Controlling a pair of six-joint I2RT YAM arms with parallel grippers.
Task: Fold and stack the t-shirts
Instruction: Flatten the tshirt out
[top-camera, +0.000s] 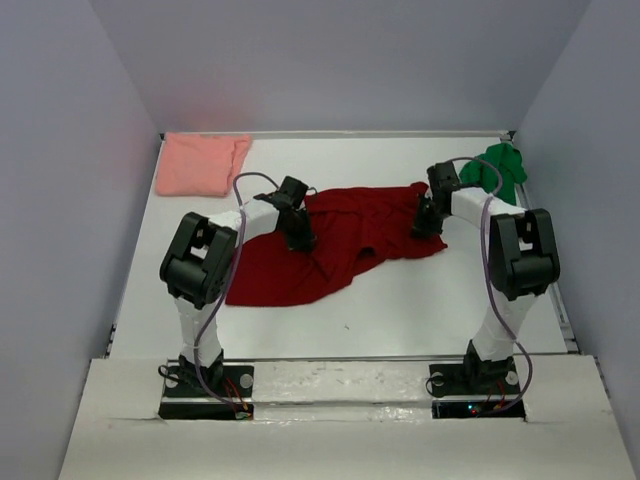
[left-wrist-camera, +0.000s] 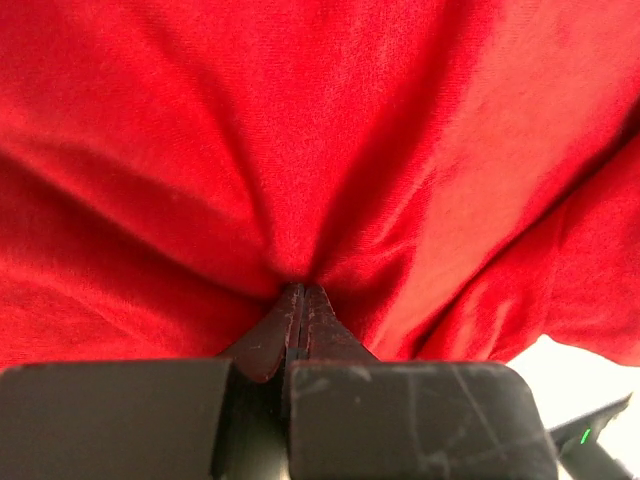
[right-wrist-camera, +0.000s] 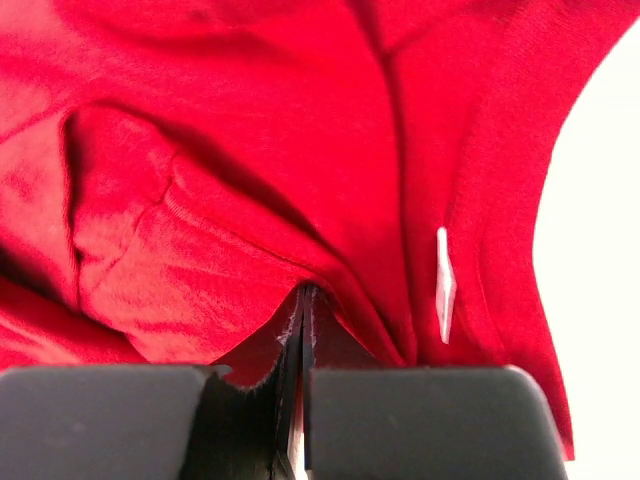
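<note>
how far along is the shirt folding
Done: the pink t-shirt looks folded at the far left corner. In hand: the left fingers and right fingers pinch the dark red t-shirt, lying unfolded. Left: fold it, fold the bunched green t-shirt, stack all three.

Robotics lab bench cell. White table (top-camera: 400, 300) boxed in by plain pale panels (top-camera: 60, 150) on the left, far and right sides. Left arm (top-camera: 200, 260) and right arm (top-camera: 520, 250) are bolted on black base plates (top-camera: 225, 405) at the near edge, with loose cables (top-camera: 197, 345) exposed.
</note>
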